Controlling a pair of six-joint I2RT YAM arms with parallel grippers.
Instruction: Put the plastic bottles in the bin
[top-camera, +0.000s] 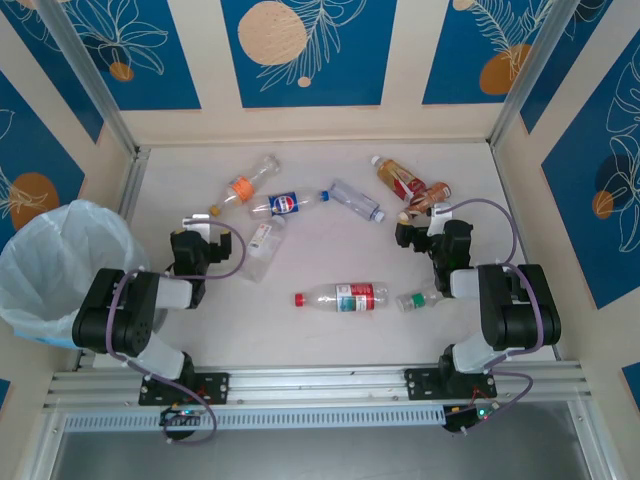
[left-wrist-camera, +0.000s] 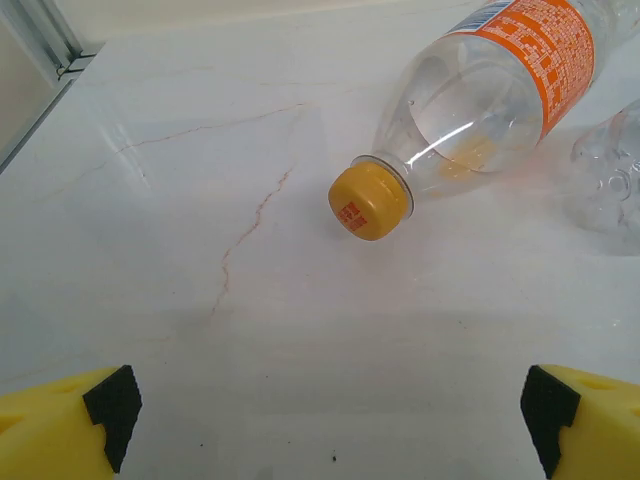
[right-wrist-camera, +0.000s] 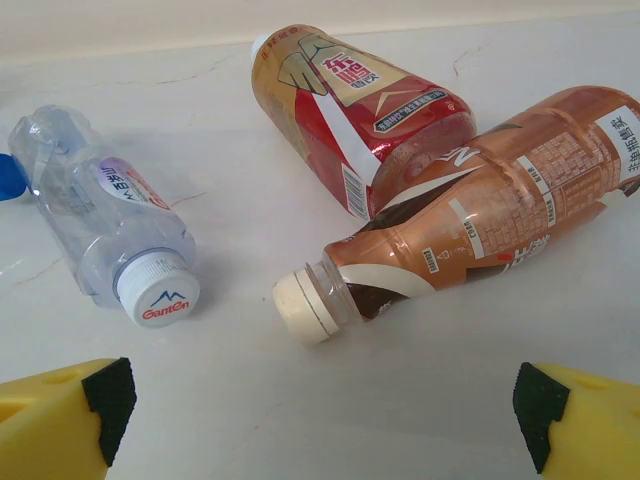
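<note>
Just ahead of your left tool (left-wrist-camera: 330, 415), a little to its right, the orange-capped bottle (left-wrist-camera: 480, 100) lies on its side with its cap (left-wrist-camera: 370, 200) turned toward the tool. The step in hand looks like lining up a first pick: every bottle I can make out lies on the worktop (left-wrist-camera: 200, 250), and none is in the bin (top-camera: 40, 262), which stands to the left of that tool and slightly behind it.

Go for the body, not the cap. The clear wall is round and slick, so turn the tool until its fingers (left-wrist-camera: 60, 430) straddle the bottle across its width, come down low, and close gently so it does not squirt out. Mind the second clear bottle (left-wrist-camera: 610, 170) just beside it on the right.

The left tool stands wide apart, holding nothing and touching nothing. Your right tool (right-wrist-camera: 325, 410) is spread just as wide and is empty. Ahead of it a brown bottle (right-wrist-camera: 480, 235) touches a red-labelled bottle (right-wrist-camera: 350, 110), and a white-capped bottle (right-wrist-camera: 110, 220) lies off to its left.
</note>
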